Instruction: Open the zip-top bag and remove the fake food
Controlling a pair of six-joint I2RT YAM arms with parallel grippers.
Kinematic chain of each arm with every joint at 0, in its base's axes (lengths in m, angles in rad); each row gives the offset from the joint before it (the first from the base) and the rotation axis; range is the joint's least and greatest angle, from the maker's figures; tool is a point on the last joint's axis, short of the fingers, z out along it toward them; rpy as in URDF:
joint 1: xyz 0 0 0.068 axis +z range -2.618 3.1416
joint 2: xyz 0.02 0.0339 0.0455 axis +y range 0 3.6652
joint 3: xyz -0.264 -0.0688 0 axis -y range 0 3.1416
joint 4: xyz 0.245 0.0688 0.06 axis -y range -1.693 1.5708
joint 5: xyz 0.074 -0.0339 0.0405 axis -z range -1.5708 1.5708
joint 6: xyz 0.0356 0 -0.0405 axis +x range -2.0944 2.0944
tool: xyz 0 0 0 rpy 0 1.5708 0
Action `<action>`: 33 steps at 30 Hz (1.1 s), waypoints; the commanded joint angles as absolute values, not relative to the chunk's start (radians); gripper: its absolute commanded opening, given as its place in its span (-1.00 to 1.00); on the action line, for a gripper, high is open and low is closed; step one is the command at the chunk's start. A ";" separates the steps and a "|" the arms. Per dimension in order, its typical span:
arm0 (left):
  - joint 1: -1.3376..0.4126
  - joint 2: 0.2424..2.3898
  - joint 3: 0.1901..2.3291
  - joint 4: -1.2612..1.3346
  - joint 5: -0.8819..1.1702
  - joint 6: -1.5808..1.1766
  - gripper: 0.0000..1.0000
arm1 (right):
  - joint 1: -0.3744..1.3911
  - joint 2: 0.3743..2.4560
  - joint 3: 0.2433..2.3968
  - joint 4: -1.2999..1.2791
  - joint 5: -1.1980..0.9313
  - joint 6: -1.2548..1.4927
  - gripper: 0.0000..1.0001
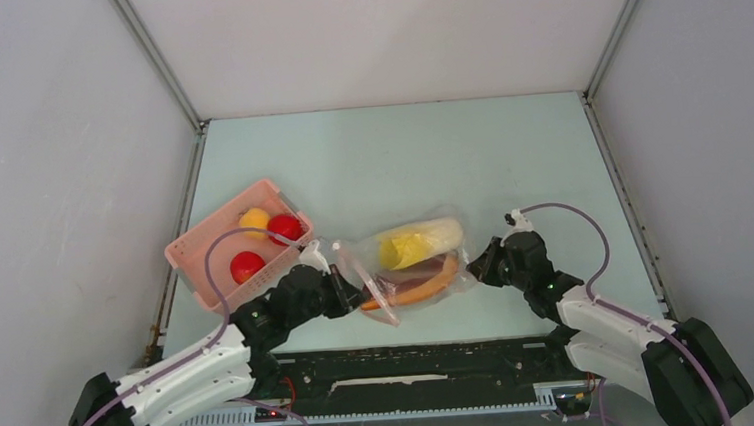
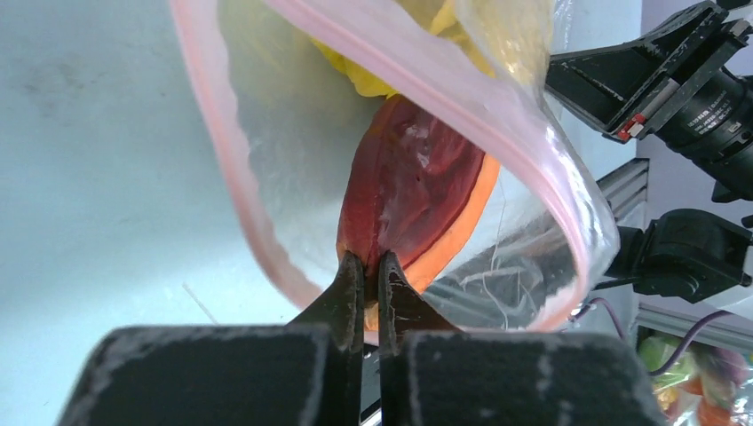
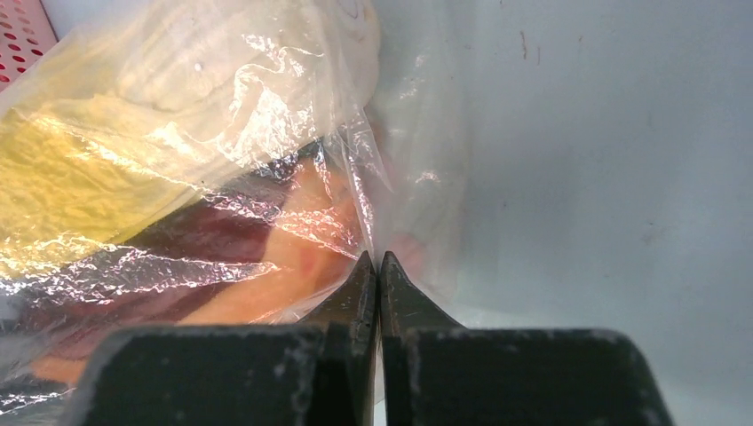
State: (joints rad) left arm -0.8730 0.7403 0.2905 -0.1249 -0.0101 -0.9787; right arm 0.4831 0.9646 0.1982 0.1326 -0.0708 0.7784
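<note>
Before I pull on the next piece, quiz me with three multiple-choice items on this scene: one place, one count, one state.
1. Where is the large yellow piece?
A) lifted in the air
B) inside the zip-top bag
C) in the far right corner

2. How many round fruits lie in the pink basket?
A) one
B) two
C) three

3. How is the bag's mouth?
A) zipped shut
B) open
C) knotted

Answers:
1 B: the yellow piece shows through the bag's clear plastic.
2 C: two red fruits and an orange-yellow fruit sit in the basket.
3 B: the zip strip gapes in a loop, and the left gripper reaches in to pinch the orange-red piece. The right gripper is shut on the bag's other end.
</note>
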 commanded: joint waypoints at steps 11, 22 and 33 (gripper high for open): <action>-0.876 0.465 0.566 -0.665 -0.161 -0.804 -1.00 | 0.385 0.875 0.173 0.064 -0.059 0.767 -1.00; -0.876 0.446 1.001 -1.118 -0.350 -0.706 -1.00 | 0.358 0.818 0.153 0.040 -0.019 0.800 -1.00; -0.876 0.510 1.338 -1.483 -0.464 -0.584 -1.00 | 0.349 0.811 0.143 0.053 -0.008 0.810 -1.00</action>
State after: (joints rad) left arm -0.8730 0.4591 1.2072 -1.3113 -0.3946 -0.6693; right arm 0.3565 0.8040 0.1455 0.0380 -0.0364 0.8021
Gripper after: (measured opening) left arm 0.023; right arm 0.007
